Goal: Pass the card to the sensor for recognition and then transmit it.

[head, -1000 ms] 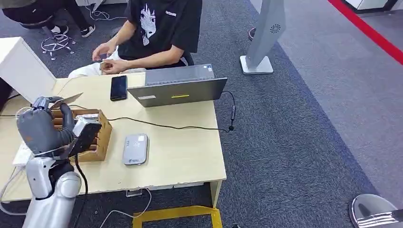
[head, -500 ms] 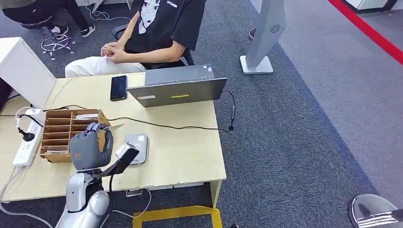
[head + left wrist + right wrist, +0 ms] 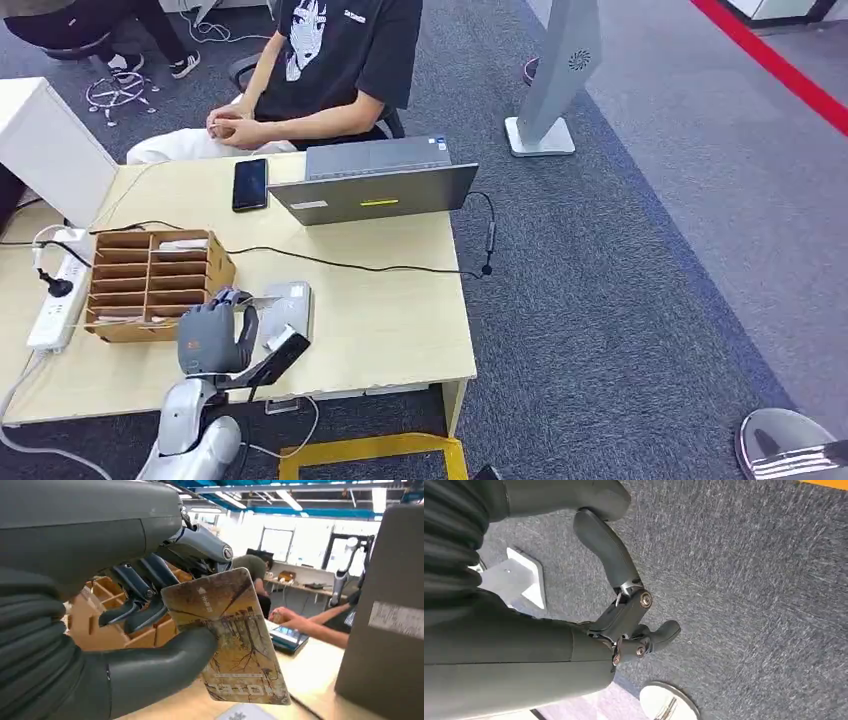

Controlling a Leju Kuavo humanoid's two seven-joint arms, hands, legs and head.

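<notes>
One card (image 3: 227,635) sits pinched in my left robot hand (image 3: 212,338), held just over the sensor (image 3: 287,312) on the surface (image 3: 390,320). My right robot hand (image 3: 624,607) hangs empty, fingers curled.

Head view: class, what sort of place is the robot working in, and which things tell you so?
Probably an office or lab workspace: a light wooden desk on grey carpet, an open laptop with a person seated behind it, and a cardboard card organiser beside a grey card reader.

Grey carpet (image 3: 640,260) (red stripe (image 3: 770,65) at one corner) surrounds a pale wooden table (image 3: 400,330).
</notes>
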